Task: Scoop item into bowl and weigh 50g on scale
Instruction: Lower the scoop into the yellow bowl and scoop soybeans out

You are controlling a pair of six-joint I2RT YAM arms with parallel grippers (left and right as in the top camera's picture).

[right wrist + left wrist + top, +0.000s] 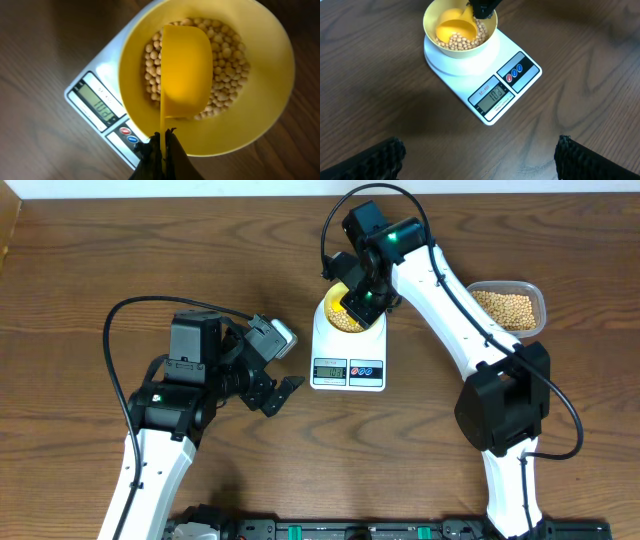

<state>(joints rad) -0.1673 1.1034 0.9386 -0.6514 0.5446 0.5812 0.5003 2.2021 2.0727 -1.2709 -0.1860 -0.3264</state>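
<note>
the white scale (pixel 348 350) sits on the brown table (pixel 80 290), and its little grey screen (pixel 492 96) shows numbers that look like 103. the pale yellow bowl (pixel 331 307) stands on top of the scale, on the round part behind the screen. many small tan beans (pixel 225 55) lie in the bowl. the right gripper (pixel 161 145) reaches over the scale and its fingers are pinched tight on the thin handle of a bright yellow scoop (pixel 186 70). the cup of the scoop is down inside the bowl, on the beans. the left gripper (pixel 280 393) is to the left of the scale, with its fingers spread wide apart and nothing between them. a clear tub (pixel 510 308) with more beans sits to the right of the scale, not touching it.
</note>
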